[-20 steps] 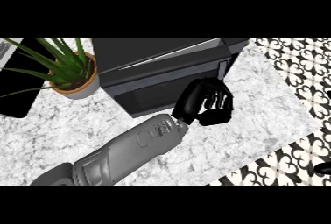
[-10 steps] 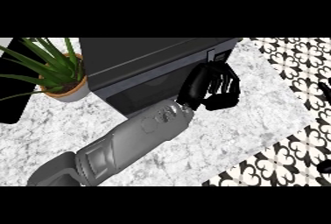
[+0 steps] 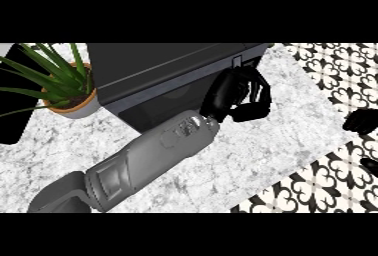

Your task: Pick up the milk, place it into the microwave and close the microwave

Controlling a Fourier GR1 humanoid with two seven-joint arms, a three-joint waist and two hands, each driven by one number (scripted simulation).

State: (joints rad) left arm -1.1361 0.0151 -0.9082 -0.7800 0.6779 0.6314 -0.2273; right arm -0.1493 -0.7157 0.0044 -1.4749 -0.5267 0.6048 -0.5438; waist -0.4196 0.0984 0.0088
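Observation:
The black microwave (image 3: 170, 70) stands at the back of the marble counter (image 3: 244, 165), with its dark door face turned toward me. My left forearm crosses the counter from the lower left. My left hand (image 3: 235, 94) rests against the right part of the door, fingers relaxed and bent over its front, holding nothing. Only a dark part of my right hand (image 3: 362, 121) shows at the right edge, over the floor. No milk is visible in the head view, and the microwave's inside is hidden.
A potted plant (image 3: 72, 102) with long green leaves stands left of the microwave. A black object (image 3: 13, 115) sits at the left edge. The counter's edge runs diagonally at the lower right, with patterned floor tiles (image 3: 325, 65) beyond.
My left hand has moved up and right along the microwave's front and lies closer against the door. More of my right hand shows at the right edge.

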